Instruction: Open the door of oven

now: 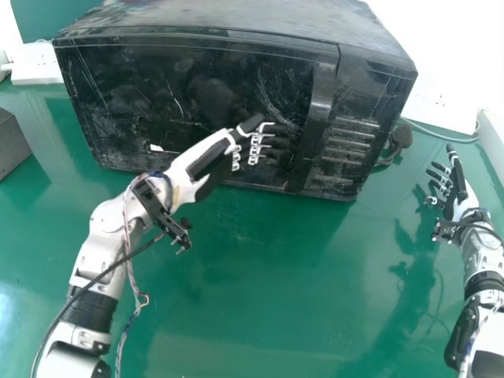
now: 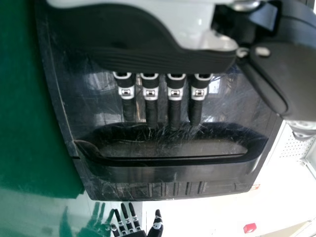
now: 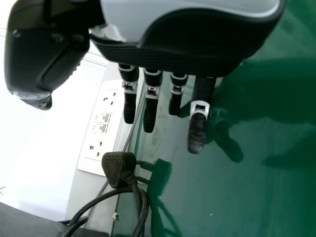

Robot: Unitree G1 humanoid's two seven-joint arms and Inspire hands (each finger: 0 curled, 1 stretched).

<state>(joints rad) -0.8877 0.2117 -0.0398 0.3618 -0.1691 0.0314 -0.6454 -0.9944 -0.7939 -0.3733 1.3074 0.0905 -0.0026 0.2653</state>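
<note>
The black oven (image 1: 197, 102) stands at the back of the green table, its scratched door facing me, door closed. On the door's right part runs the upright handle (image 1: 315, 118). My left hand (image 1: 206, 157) is in front of the door, fingers extended toward the handle from its left. In the left wrist view the left hand (image 2: 148, 54) has its straight fingertips at the edge of the recess beside the handle (image 2: 173, 160); whether they touch it I cannot tell. My right hand (image 1: 458, 197) is held over the table right of the oven, fingers relaxed; the right wrist view shows this hand (image 3: 197, 49) too.
A black plug with its cable (image 1: 400, 139) lies right of the oven, near a white socket strip (image 3: 102, 123) along the wall. A grey box (image 1: 11, 146) is at the far left, and another white socket strip (image 1: 35, 64) lies behind it.
</note>
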